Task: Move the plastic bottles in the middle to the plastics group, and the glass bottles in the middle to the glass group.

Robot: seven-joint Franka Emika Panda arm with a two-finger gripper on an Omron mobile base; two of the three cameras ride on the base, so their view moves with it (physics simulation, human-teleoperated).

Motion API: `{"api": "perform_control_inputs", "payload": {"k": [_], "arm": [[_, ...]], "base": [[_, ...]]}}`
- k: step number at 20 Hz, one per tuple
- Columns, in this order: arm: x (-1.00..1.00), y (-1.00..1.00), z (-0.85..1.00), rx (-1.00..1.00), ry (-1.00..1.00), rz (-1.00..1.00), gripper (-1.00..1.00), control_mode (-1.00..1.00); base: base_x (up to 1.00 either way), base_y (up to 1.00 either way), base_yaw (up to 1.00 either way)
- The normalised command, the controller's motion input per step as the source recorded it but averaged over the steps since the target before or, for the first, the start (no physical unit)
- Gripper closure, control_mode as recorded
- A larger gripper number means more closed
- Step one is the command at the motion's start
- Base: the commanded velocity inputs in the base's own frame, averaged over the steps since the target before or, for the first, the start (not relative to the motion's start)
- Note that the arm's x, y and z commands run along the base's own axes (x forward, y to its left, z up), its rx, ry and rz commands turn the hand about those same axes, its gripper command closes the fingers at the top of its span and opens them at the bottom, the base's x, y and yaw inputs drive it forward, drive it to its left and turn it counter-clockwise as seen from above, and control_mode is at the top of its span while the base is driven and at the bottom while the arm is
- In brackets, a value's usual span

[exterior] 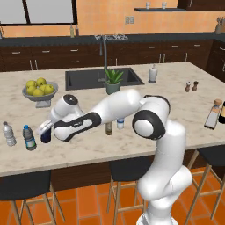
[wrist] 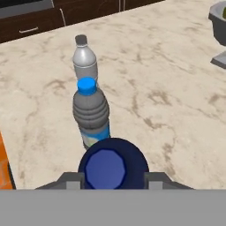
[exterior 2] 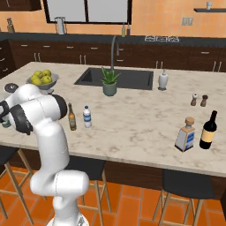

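Navy bottle [wrist: 113, 164] hides gripper [wrist: 113, 182] fingertips; grip unclear.

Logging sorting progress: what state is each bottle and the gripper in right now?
navy bottle: upright between the gripper fingers, beside the plastics group
blue-capped bottle: upright, capped
greyish bottle: upright
amber bottle: upright, mid-counter
white bottle: upright, mid-counter
tan-topped bottle: upright
black bottle: upright
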Motion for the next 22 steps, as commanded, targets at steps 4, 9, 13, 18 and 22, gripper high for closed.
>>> {"api": "perform_control_inputs", "payload": {"k": [4,9,13,18,22], "arm": [[0.0,-0.02,-0.2,0.0,0.02,0.0,1.0,-1.0],[0.0,-0.02,-0.43,0.0,0.01,0.0,1.0,-1.0],[0.0,-0.02,-0.21,0.0,0.01,0.0,1.0,-1.0],[0.0,0.0,0.0,0.0,0.0,0.0,1.0,-1.0],[-0.04,-0.03,0.24,0.0,-0.02,-0.01,1.0,-1.0]], "base": [[0.0,0.0,0.0],[0.0,0.0,0.0],[0.0,0.0,0.0],[0.0,0.0,0.0],[0.0,0.0,0.0]]}}
